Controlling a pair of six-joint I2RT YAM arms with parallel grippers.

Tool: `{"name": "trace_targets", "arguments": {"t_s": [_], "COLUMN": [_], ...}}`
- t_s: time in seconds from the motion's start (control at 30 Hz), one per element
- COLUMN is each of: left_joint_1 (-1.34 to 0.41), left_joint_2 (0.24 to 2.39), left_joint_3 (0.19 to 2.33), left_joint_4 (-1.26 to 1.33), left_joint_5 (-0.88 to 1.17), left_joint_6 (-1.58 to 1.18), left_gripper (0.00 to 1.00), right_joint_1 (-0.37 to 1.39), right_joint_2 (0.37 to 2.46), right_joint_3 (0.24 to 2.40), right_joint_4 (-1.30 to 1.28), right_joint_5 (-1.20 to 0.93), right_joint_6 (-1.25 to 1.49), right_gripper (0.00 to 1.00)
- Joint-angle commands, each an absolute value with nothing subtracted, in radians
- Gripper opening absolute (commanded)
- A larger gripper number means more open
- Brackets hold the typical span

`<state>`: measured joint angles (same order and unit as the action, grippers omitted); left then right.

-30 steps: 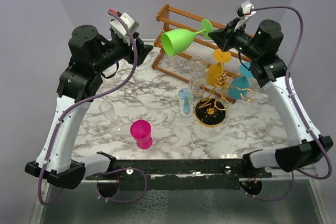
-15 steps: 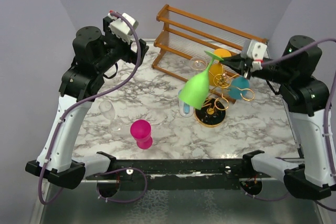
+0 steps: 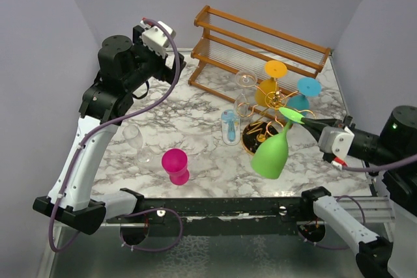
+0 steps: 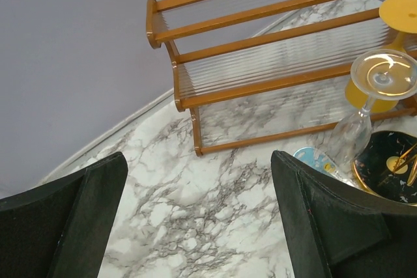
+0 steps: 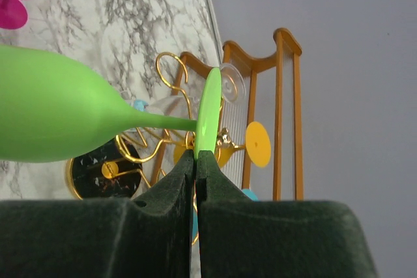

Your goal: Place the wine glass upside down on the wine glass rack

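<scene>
The green wine glass (image 3: pixel 270 154) hangs tilted, bowl down, in the air just in front and to the right of the wine glass rack (image 3: pixel 265 116). That rack is a gold wire stand on a round black base. My right gripper (image 3: pixel 305 120) is shut on the rim of the glass's flat foot (image 5: pixel 208 112); the right wrist view shows the jaws (image 5: pixel 197 155) pinching it, with the bowl (image 5: pixel 52 115) stretching left and the gold loops (image 5: pixel 163 141) behind. My left gripper (image 4: pixel 199 216) stands open over bare marble at the back left, holding nothing.
An orange glass (image 3: pixel 270 86), a teal glass (image 3: pixel 303 96) and a clear glass (image 3: pixel 245 89) hang on the rack. A blue patterned glass (image 3: pixel 229 126) stands beside it. A brown wooden shelf rack (image 3: pixel 260 43) is at the back. A pink glass (image 3: pixel 175 165) and a clear glass (image 3: pixel 133 138) stand front left.
My right arm has swung the green glass from high at the back down to the rack's near right side, turning its bowl downward. The left arm has drawn back a little.
</scene>
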<state>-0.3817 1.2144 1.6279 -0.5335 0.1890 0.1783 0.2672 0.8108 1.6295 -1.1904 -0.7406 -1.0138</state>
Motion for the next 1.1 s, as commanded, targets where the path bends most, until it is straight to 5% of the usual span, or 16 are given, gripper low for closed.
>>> {"name": "trace_targets", "arguments": {"t_s": [0.0, 0.57, 1.07], "left_joint_1": [-0.376, -0.358, -0.358], "left_joint_2": [1.21, 1.227, 1.233], "left_joint_3": [1.619, 1.605, 1.607], "left_joint_4": [-0.51, -0.503, -0.504], "left_joint_5": [0.173, 0.218, 0.246], "left_joint_6": [0.194, 0.199, 0.204], "left_gripper": [0.95, 0.94, 0.95], "right_joint_1": [0.235, 0.232, 0.287], "right_joint_2": [0.724, 0.68, 0.795], "right_joint_3": [1.586, 1.381, 1.381], "right_joint_4": [-1.304, -1.206, -1.114], "right_joint_5": [-0.621, -0.305, -0.271], "right_joint_6": [-1.077, -1.092, -1.127], "right_gripper": [0.01, 0.01, 0.01]}}
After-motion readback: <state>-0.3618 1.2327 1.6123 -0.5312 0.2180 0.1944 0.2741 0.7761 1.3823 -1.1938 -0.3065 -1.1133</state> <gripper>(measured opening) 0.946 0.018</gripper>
